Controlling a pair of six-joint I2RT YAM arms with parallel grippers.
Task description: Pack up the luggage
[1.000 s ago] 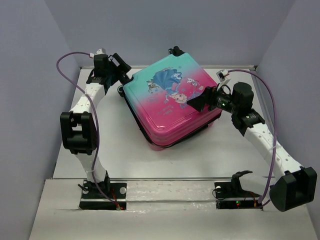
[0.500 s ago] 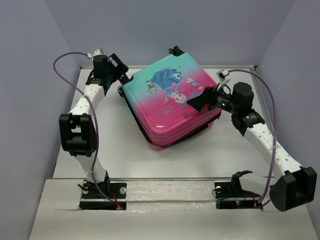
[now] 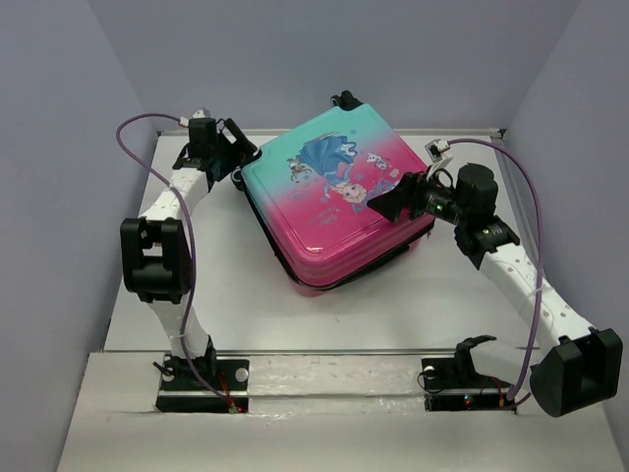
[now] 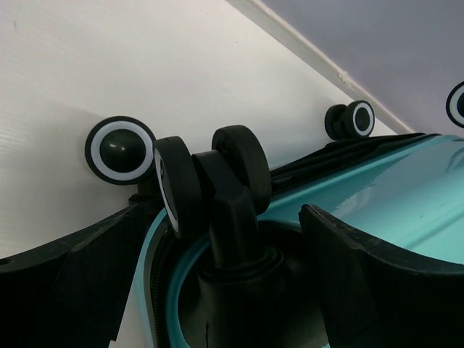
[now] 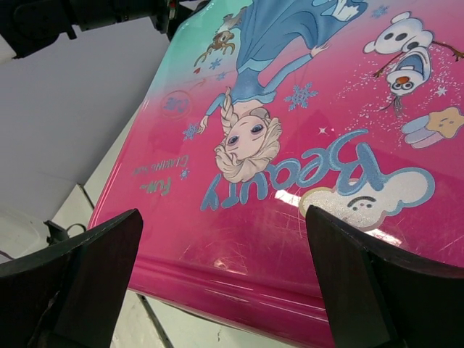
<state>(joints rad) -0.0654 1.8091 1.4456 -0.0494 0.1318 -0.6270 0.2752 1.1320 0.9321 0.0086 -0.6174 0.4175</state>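
The luggage (image 3: 334, 202), a pink-to-teal hard shell with a princess print, lies flat and closed in the middle of the table. My left gripper (image 3: 236, 157) is open at its far-left teal corner. In the left wrist view the left gripper (image 4: 225, 217) straddles a black twin wheel (image 4: 181, 185) on its caster stem, next to the teal shell (image 4: 391, 196); I cannot tell whether it touches. My right gripper (image 3: 385, 200) hovers open over the right side of the pink lid. In the right wrist view the right gripper (image 5: 225, 217) frames the printed lid (image 5: 290, 145), with nothing between the jaws.
Grey walls close in the white table (image 3: 236, 295) at the left, back and right. Two more black wheels (image 4: 119, 150) (image 4: 351, 119) stick out along the luggage's end by the back wall. A metal rail (image 3: 324, 351) runs along the near edge by the arm bases.
My left wrist has shifted slightly nearer and rightward, in toward the luggage's wheel corner, and its cable has swung. The right arm and the luggage have not moved.
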